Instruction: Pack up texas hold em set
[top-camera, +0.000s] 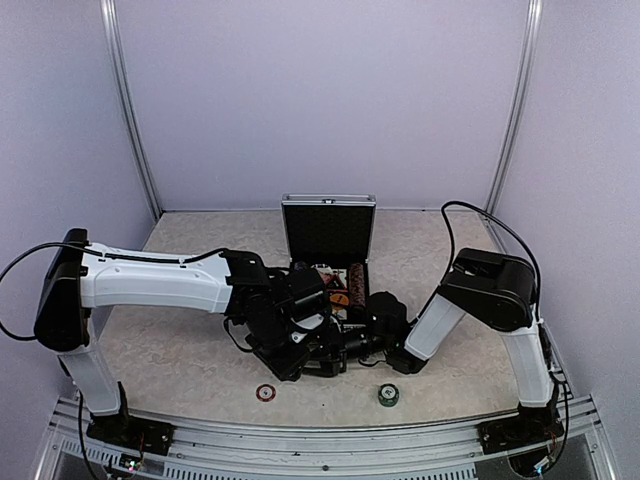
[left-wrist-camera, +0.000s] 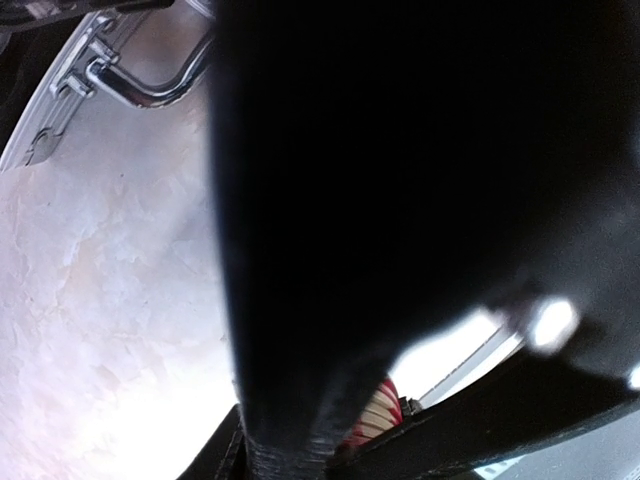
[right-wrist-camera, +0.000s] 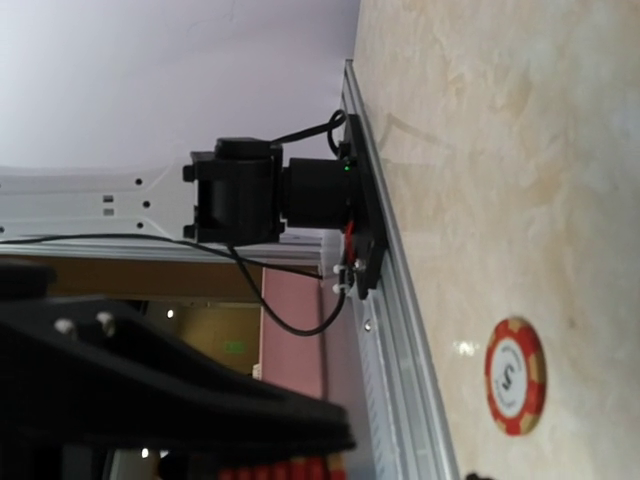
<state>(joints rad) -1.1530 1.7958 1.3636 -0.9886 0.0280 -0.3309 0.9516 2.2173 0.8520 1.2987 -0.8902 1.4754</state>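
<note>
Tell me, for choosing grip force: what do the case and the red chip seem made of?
The case: probably aluminium, going by its bright silvery rim; dark lining inside. The red chip: likely plastic or clay composite, smooth-looking, with cream edge blocks.

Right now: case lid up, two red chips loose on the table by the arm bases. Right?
No. Only one is a red chip; the other is a green chip. The top external view shows both, and the case lid is up.

Soft, even light from above; the left wrist view is mostly black blur, its table (left-wrist-camera: 110, 330) glaring white.
</note>
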